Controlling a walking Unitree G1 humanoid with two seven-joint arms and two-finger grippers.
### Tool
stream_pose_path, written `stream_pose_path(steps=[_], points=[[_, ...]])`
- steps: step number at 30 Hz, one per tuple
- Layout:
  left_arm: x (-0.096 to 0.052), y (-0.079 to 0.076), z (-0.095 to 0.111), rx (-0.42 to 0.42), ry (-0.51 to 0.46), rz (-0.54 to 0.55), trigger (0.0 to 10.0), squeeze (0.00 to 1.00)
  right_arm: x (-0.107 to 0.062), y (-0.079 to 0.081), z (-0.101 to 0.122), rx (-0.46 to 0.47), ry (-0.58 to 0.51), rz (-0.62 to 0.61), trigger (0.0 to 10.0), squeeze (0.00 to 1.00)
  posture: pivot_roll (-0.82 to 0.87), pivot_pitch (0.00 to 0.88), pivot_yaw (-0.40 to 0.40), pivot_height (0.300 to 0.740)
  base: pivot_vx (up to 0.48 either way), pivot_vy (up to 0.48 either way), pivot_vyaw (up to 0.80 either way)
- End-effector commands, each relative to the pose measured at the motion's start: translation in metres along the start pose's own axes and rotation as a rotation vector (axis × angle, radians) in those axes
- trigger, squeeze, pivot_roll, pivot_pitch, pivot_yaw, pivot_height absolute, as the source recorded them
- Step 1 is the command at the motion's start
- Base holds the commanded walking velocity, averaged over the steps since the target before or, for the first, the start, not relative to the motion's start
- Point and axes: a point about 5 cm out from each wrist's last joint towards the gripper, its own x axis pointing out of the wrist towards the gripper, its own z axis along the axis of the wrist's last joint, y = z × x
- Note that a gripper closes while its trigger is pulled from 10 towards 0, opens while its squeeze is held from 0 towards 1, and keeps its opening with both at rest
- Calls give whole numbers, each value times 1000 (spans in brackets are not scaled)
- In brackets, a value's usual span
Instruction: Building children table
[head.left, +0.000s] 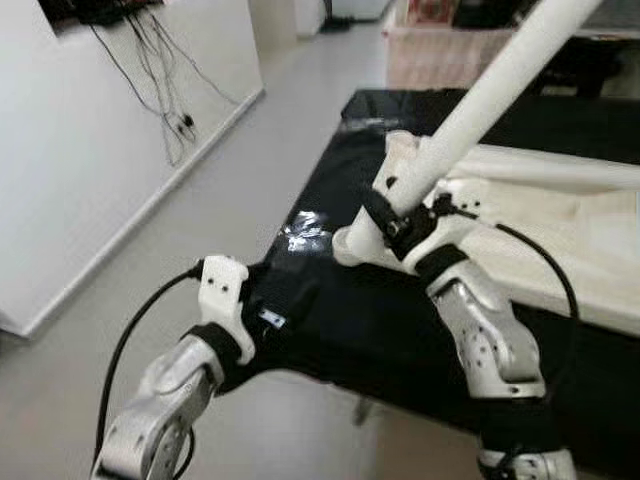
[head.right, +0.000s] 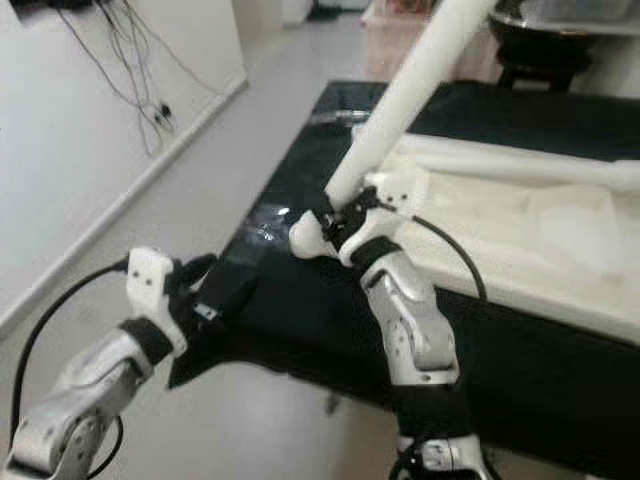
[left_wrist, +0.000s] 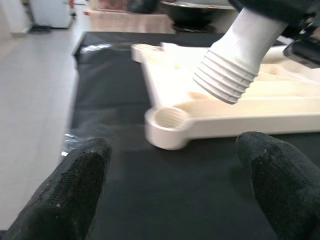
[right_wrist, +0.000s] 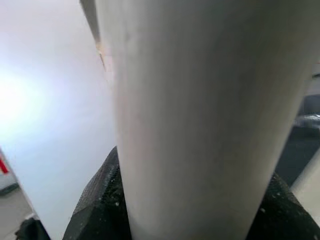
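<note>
A pale tiled floor (head.left: 290, 110) and a white wall (head.left: 90, 150) with loose cables run beside a low table draped in a black cover (head.left: 350, 320), and on that cover lies the cream tabletop (left_wrist: 240, 107) of the children's table, upside down, with one round leg socket (left_wrist: 167, 122) sitting near the cover's front corner. The right gripper (head.right: 345, 222) is clamped around a long white leg (head.left: 480, 110), close to its lower end, and holds it tilted so that its ribbed, threaded tip (left_wrist: 227, 77) hangs just above and beside that corner socket (the tilt looks like an approach angle, not yet the upright line needed for screwing in). The tip and the socket are near one another but apart. The left gripper (left_wrist: 175, 185) waits at the front edge of the cover with its two black fingers (left_wrist: 65, 190) spread wide and nothing between them, pointed at the socket, probably ready to steady the tabletop. Another leg (head.left: 560, 170) seems to lie across the tabletop farther back.
</note>
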Motion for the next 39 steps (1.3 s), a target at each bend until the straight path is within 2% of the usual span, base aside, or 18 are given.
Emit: stream_pose_path(steps=[1,13,17,20,24,26,27,28,29,30,32,36,39], points=[[-5,5,-4,1,28,21,10000,0,3,12,-1,13,-9,52,10000,0,-32,133,60,740,345,0,0],[-6,3,-8,-6,46,15,10000,0,5,12,4,8,-3,98,10000,0,-27,135,60,740,245,0,0],[-9,0,-13,-26,75,0,10000,0,6,16,5,-12,13,168,10000,0,-21,144,55,740,0,0,-800],[-14,-3,-21,-26,115,-11,10000,0,7,22,6,-45,31,253,10000,0,-19,152,53,740,0,0,-533],[-18,-3,-25,-7,136,7,10000,0,7,26,4,-75,51,303,10000,0,-17,157,53,740,0,0,0],[-24,0,-32,20,165,50,10000,0,5,35,1,-117,85,401,10000,0,-16,165,50,740,0,0,0],[-24,0,-32,20,165,50,10000,0,5,35,1,-117,85,401,10000,0,-16,165,50,740,0,0,0],[-27,1,-33,12,170,87,10000,0,3,41,-2,-144,115,486,10000,0,-12,174,46,740,0,0,0],[-27,1,-33,12,170,87,10000,0,3,41,-2,-144,115,486,10000,0,-12,174,46,740,0,0,0],[-31,0,-35,-1,178,111,10000,0,0,46,-6,-183,142,558,10000,0,-4,182,40,740,0,0,800],[-40,-6,-38,-28,198,116,10000,0,-2,51,-9,-199,172,650,10000,0,-2,187,36,740,0,0,800],[-48,-14,-39,-24,218,92,10000,0,1,46,-10,-180,184,649,10000,0,12,209,25,740,0,0,400],[-52,-24,-38,14,225,38,10000,0,10,28,-14,-190,215,578,10000,0,20,226,24,740,0,0,0]])
